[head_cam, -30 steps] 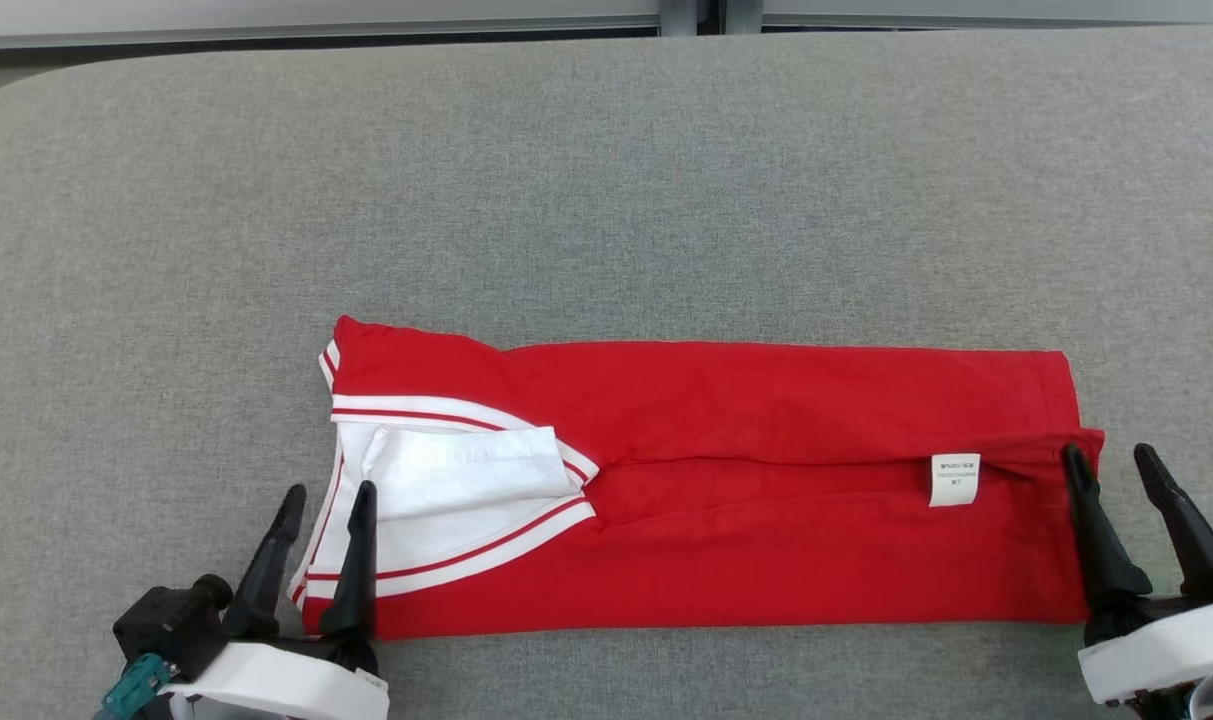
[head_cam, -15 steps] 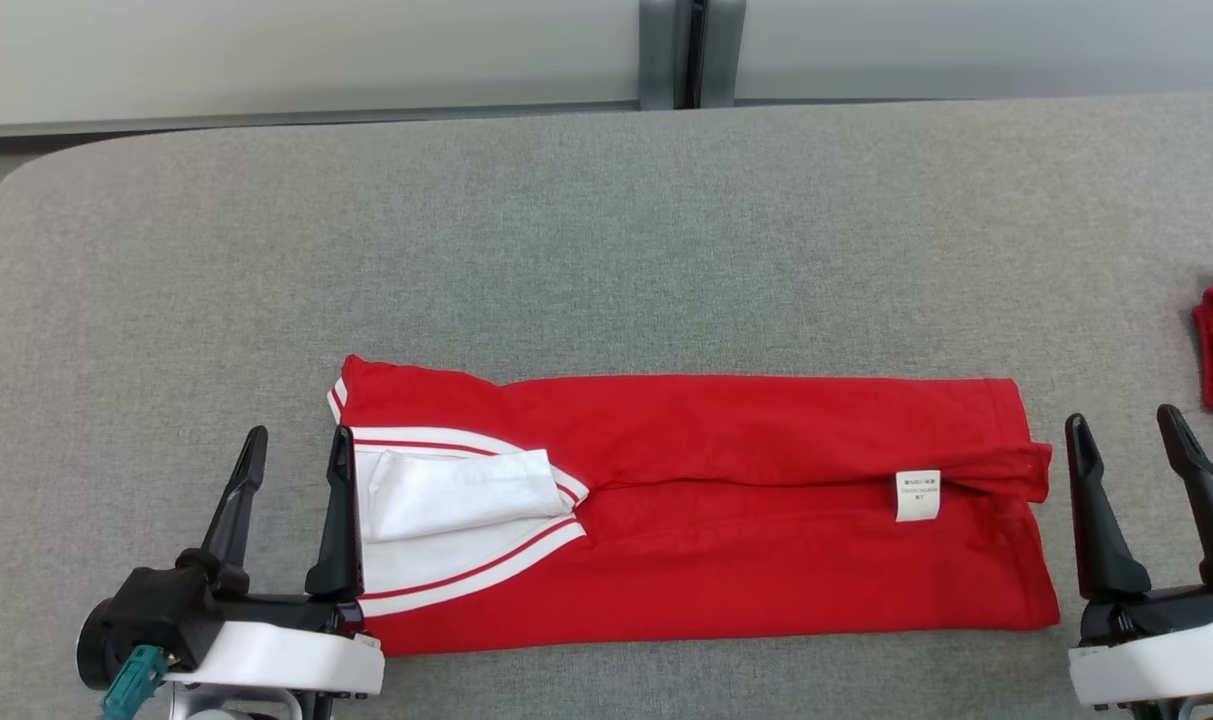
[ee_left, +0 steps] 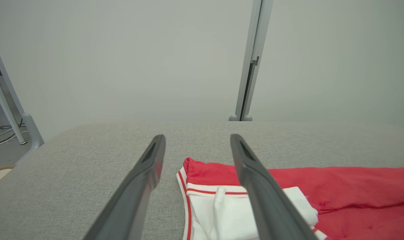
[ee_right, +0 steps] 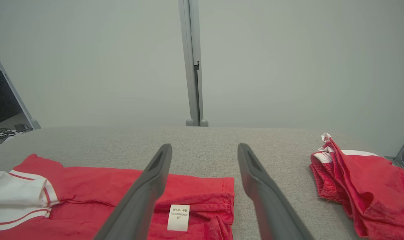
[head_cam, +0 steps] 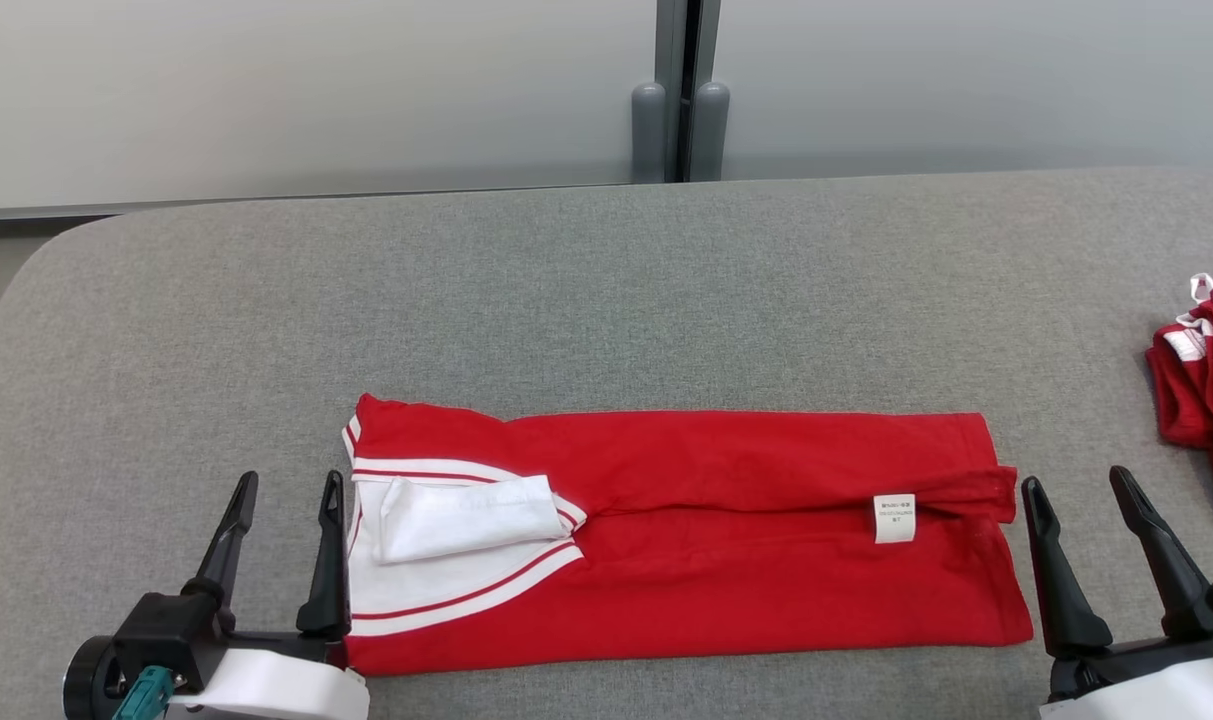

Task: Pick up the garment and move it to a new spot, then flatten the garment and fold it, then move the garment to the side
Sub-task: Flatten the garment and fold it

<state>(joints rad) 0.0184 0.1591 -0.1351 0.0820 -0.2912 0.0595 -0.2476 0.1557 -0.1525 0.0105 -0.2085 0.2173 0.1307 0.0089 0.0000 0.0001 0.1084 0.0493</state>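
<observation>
I judge the lengthwise folds done: the garment [head_cam: 686, 540] lies as a long strip on the worktop [head_cam: 606, 300] between my left gripper [head_cam: 291, 480] and right gripper [head_cam: 1074, 480], both open and empty, with a crosswise fold and the move aside left.

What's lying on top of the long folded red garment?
On the red garment: a white red-striped flap at its left end, a small white label near its right end; folded layers beneath are covered.
</observation>
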